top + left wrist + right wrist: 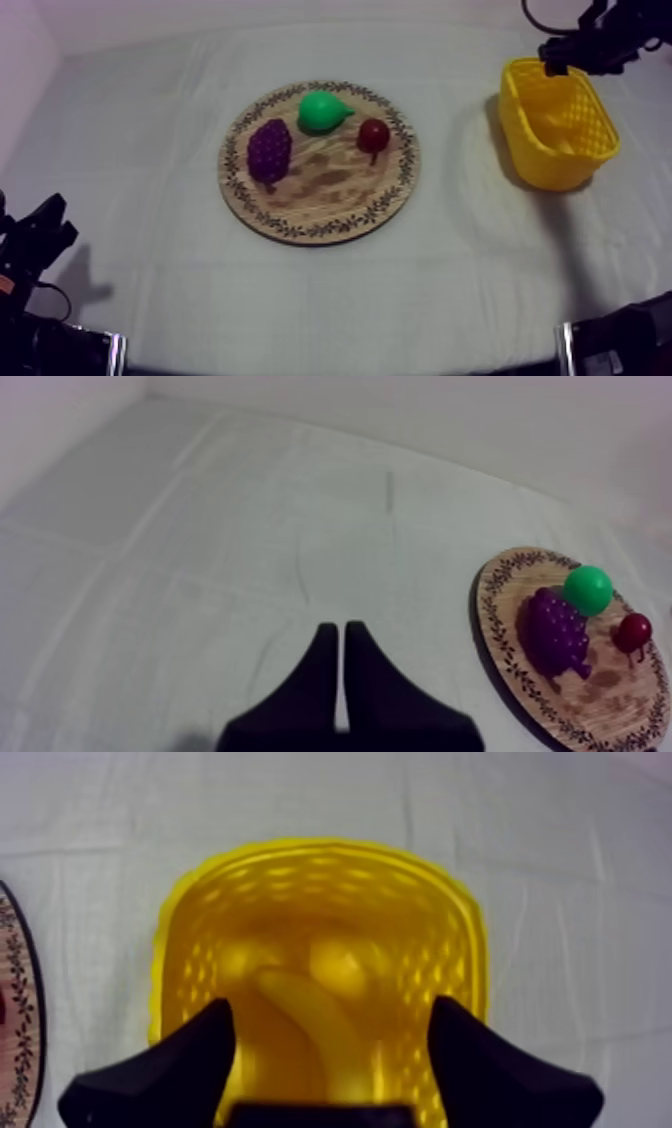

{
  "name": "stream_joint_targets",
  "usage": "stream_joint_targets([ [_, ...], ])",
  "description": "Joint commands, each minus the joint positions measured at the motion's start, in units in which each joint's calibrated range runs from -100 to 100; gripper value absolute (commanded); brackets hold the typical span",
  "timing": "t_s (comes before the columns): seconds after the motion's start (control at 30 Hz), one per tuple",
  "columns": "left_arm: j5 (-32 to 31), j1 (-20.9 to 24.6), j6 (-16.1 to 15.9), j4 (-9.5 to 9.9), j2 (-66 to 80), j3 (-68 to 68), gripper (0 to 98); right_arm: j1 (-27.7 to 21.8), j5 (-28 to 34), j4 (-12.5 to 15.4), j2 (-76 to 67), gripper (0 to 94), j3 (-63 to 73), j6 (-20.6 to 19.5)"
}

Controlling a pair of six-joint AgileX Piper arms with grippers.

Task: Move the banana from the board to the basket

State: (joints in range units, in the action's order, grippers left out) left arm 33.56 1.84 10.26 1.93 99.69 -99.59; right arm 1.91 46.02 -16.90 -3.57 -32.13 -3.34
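Note:
The banana [305, 1017] lies inside the yellow basket [200, 902], under my right gripper [330, 1010]. That gripper hangs over the basket with its fingers wide apart and nothing between them. From above, the right gripper [562, 52] sits over the far rim of the basket [520, 100] at the table's right. The round wooden board [330, 210] lies mid-table. My left gripper [336, 634] is shut to a narrow wedge over bare cloth, left of the board [500, 646]. It rests low at the left [42, 232].
On the board sit a green pear [322, 110], purple grapes [269, 150] and a small red fruit [374, 134]. Open cloth lies between the board and the basket and along the front.

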Motion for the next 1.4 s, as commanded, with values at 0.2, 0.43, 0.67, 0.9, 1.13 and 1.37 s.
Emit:
stream_joint_targets([
  [0.2,-0.01,0.01,-0.03,0.0,0.05,0.04,0.0,0.79,-8.52,1.36,-15.36,47.1,-11.86,-0.48],
  [0.43,-0.01,0.01,-0.03,0.0,0.05,0.04,0.0,2.19,-13.28,-0.36,-30.49,25.3,-26.42,-5.77],
  [0.67,-0.01,0.01,-0.02,0.0,0.05,0.04,0.0,4.3,-14.53,0.5,-47.97,9.6,-42.64,-6.55],
  [0.9,-0.01,0.01,-0.03,0.0,0.05,0.04,0.0,4.76,-12.78,4.48,-64.13,7.3,-54.62,-0.78],
  [1.13,-0.01,0.01,-0.02,0.0,0.05,0.04,0.0,1.81,-11.37,9.32,-77.55,5.9,-63.34,5.33],
  [1.37,-0.01,0.01,-0.03,0.0,0.05,0.04,0.0,-0.66,-8.63,16.04,-86.37,2.4,-67.2,10.36],
])
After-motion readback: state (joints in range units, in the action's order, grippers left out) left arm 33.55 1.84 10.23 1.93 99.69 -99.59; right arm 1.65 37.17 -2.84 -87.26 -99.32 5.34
